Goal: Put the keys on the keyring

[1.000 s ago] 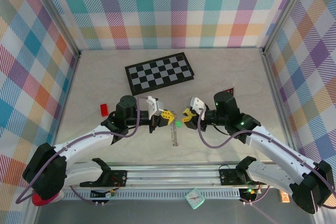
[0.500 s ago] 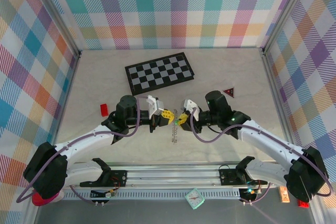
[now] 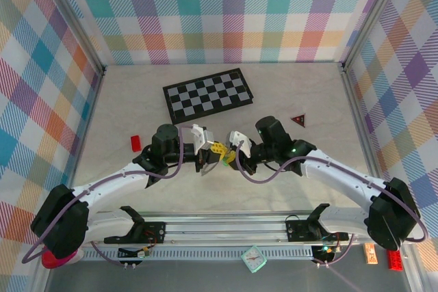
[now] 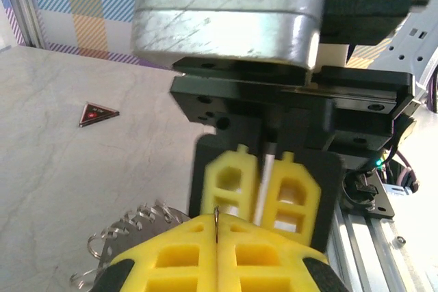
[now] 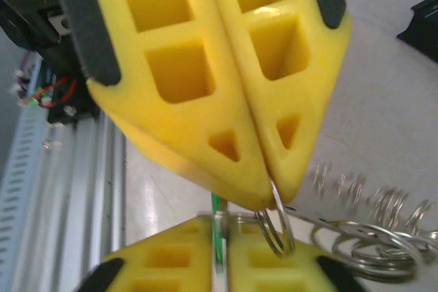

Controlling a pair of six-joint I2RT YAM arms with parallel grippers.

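My left gripper (image 3: 217, 150) (image 4: 216, 227) is shut on the thin silver wire of the keyring (image 4: 126, 227), whose coil of small silver loops hangs to the side (image 5: 373, 237). My right gripper (image 3: 231, 155) (image 5: 220, 220) faces it tip to tip. It is shut on the green key (image 5: 216, 237), whose silver blade stands between its fingers (image 4: 233, 186). In the right wrist view the left arm's fingers (image 5: 191, 80) pinch a loop of the ring just above the key. Both grippers hover over the table's middle front.
A black-and-white chessboard (image 3: 208, 94) lies at the back. A small red block (image 3: 135, 143) sits left of the left arm. A dark red triangle (image 3: 298, 120) (image 4: 97, 113) lies to the right. The metal rail (image 3: 226, 227) runs along the near edge.
My right arm has moved left until its fingertips meet the left gripper's. The left arm has barely moved. The keyring now hangs to the left below the grippers.
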